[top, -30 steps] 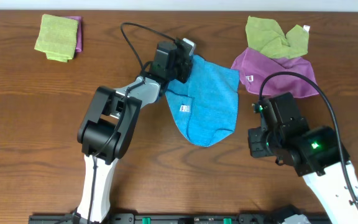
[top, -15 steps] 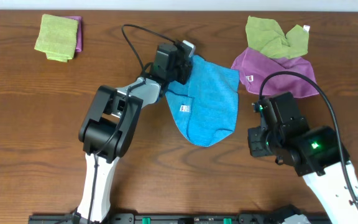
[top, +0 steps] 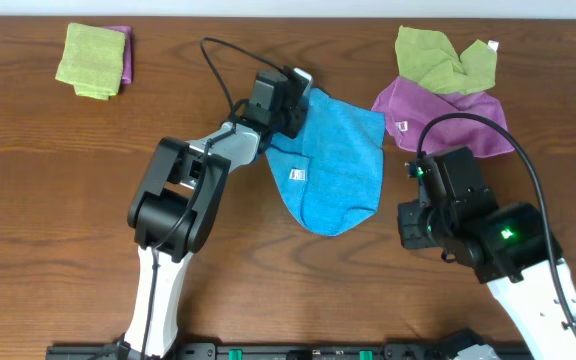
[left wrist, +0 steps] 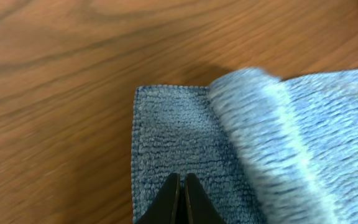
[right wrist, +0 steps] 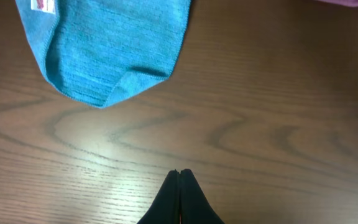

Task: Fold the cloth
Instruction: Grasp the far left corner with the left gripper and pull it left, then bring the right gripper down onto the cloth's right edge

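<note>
The brown wood-grain table (top: 58, 220) carries the bright blue microfibre cloth (top: 333, 165) near its middle, slightly toward the right arm's side. The cloth is spread loosely, broad at the far edge and tapering to a rounded near end. The crumpled purple cloth (top: 448, 110) lies just beyond its far right corner. The fold is judged to be at an early stage, with the step in hand being to secure the far left corner. To do this well, the corner should be taken firmly at the hem and raised only enough to clear the pile. It should then be carried straight across so that edge meets edge, kept away from the purple cloth. The raised roll of fabric beside the corner should be laid flat and not trapped under the fold. The left gripper (left wrist: 180, 183) sits over that corner, which lies flat on the wood. Its fingers (left wrist: 169, 202) are pressed together with no gap visible, and the tips are on or just above the blue pile. The close, partly blurred view does not show whether any fabric is pinched between them. The right gripper (right wrist: 179, 177) hangs over bare table just beside the cloth's near end and apart from it. Its fingers (right wrist: 166, 205) are likewise closed and hold nothing. The small white tag (top: 295, 175) lies near the cloth's left edge, face up.
</note>
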Motion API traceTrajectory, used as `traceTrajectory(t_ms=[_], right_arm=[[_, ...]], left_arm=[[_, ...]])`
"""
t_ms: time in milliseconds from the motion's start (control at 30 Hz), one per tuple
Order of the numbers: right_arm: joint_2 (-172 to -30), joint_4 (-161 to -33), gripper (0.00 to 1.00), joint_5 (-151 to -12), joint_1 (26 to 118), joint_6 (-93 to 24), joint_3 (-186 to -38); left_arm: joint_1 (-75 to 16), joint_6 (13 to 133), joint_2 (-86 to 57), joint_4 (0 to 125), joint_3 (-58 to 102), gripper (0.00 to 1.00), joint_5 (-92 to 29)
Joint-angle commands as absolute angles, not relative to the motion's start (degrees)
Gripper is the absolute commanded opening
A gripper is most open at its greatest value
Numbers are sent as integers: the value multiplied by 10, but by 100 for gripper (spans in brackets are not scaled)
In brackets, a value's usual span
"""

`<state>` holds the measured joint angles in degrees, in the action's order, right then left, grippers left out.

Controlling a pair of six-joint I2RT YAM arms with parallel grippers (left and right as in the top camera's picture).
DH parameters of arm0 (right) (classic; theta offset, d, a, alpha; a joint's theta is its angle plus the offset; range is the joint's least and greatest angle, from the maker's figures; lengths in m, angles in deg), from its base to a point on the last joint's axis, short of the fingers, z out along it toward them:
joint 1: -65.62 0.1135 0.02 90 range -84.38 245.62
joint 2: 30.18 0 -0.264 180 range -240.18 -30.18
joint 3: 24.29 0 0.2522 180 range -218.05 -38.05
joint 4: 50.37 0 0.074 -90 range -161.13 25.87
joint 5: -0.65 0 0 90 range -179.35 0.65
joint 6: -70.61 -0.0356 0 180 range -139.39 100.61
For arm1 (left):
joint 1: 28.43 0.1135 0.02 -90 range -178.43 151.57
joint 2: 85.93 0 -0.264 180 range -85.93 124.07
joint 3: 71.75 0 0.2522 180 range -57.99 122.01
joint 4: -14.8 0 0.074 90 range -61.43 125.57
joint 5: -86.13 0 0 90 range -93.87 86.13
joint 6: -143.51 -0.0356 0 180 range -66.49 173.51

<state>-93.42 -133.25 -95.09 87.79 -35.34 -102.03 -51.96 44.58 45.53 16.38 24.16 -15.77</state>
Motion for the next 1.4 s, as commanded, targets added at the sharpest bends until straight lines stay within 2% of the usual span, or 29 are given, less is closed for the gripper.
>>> traceTrajectory(t_ms=[0,200,333,600,800,1033,1233,1367], right_arm=[[-929,-1328,1,-950,874,-361,-1018],[-930,-1316,2,-952,874,-361,-1018],[-937,-1309,2,-952,874,-361,-1018],[-964,-1295,2,-956,874,-361,-1018],[-969,-1270,1,-955,874,-356,-1018],[-985,-1233,2,-943,874,-350,-1018],[-1045,-1167,2,-902,874,-330,-1018],[-1095,-1098,2,-862,874,-301,-1018]], left_arm=[[-512,427,469,211,232,6,-48],[-507,422,469,281,232,6,132],[-498,417,469,316,232,6,180],[-444,449,469,415,232,6,181],[-400,458,469,419,232,6,151],[-390,469,464,414,232,5,141],[-394,504,384,415,232,6,131],[-394,508,301,474,232,6,43]])
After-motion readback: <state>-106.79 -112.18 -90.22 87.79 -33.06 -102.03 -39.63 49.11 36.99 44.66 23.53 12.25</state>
